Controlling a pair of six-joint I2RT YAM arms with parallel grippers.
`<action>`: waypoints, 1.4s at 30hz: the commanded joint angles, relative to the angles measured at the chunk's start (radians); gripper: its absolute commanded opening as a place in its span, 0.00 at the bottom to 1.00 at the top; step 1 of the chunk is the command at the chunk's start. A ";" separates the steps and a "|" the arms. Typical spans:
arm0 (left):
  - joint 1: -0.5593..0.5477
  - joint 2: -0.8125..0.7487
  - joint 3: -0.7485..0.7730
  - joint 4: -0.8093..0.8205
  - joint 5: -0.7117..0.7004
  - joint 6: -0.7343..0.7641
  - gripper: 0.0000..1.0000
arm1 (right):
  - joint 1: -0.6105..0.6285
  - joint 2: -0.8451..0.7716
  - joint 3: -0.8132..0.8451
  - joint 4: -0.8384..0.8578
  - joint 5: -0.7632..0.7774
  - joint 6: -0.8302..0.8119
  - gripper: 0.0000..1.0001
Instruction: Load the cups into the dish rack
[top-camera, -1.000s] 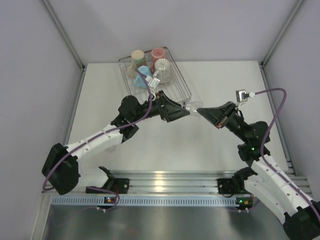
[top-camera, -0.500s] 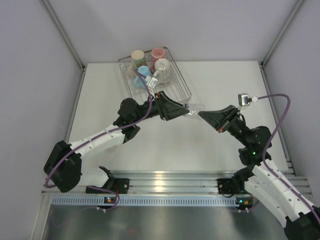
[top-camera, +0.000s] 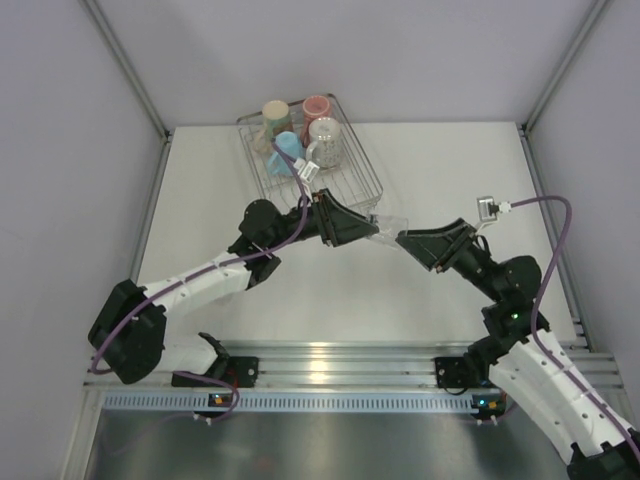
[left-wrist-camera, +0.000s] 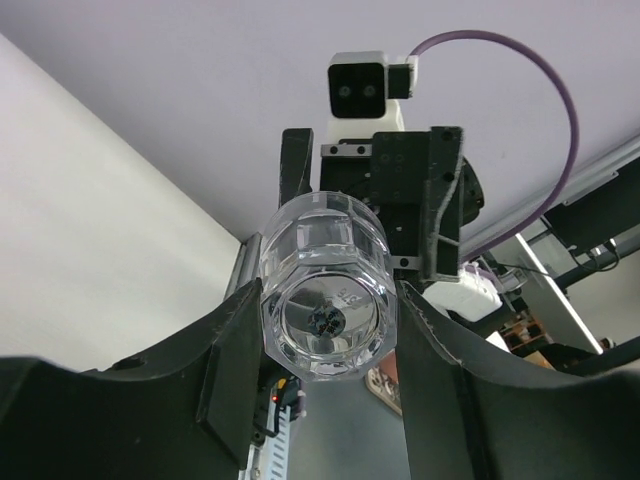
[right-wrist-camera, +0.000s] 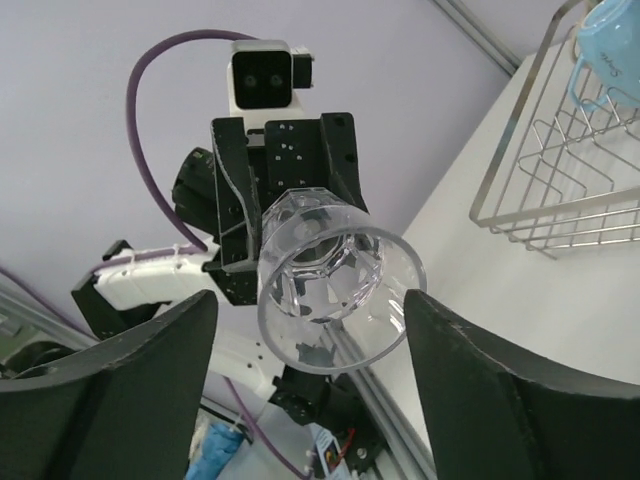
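Observation:
A clear glass tumbler (top-camera: 388, 221) hangs on its side above the table, between the two arms. My left gripper (top-camera: 374, 226) is shut on it near its base. In the left wrist view the tumbler (left-wrist-camera: 325, 298) sits tight between both fingers (left-wrist-camera: 235, 350). My right gripper (top-camera: 404, 240) stands open just off the tumbler's mouth. In the right wrist view the tumbler (right-wrist-camera: 335, 285) has a gap to the left finger (right-wrist-camera: 480, 370) only. The dish rack (top-camera: 362, 150) stands at the back and holds a cream-tan cup (top-camera: 275, 112), a pink cup (top-camera: 316, 106), a light blue cup (top-camera: 288, 150) and a pale cup (top-camera: 324, 134).
The near part of the wire rack (top-camera: 340, 182) holds no cup. In the right wrist view the dish rack's corner (right-wrist-camera: 545, 190) and the light blue cup (right-wrist-camera: 610, 45) show at the upper right. Metal rails (top-camera: 330, 360) run along the table's near edge.
My right gripper has opened off the tumbler and come down slightly. My left gripper closed on the tumbler and now holds it alone.

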 joint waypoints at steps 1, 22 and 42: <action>-0.006 -0.047 -0.005 0.024 -0.011 0.037 0.00 | 0.010 -0.065 0.050 -0.162 -0.003 -0.107 0.77; 0.033 0.046 0.578 -1.171 -0.653 0.797 0.00 | 0.010 -0.241 0.133 -0.805 0.155 -0.454 0.99; 0.195 0.404 0.782 -1.338 -0.807 0.933 0.00 | 0.011 -0.264 0.162 -0.905 0.215 -0.541 0.99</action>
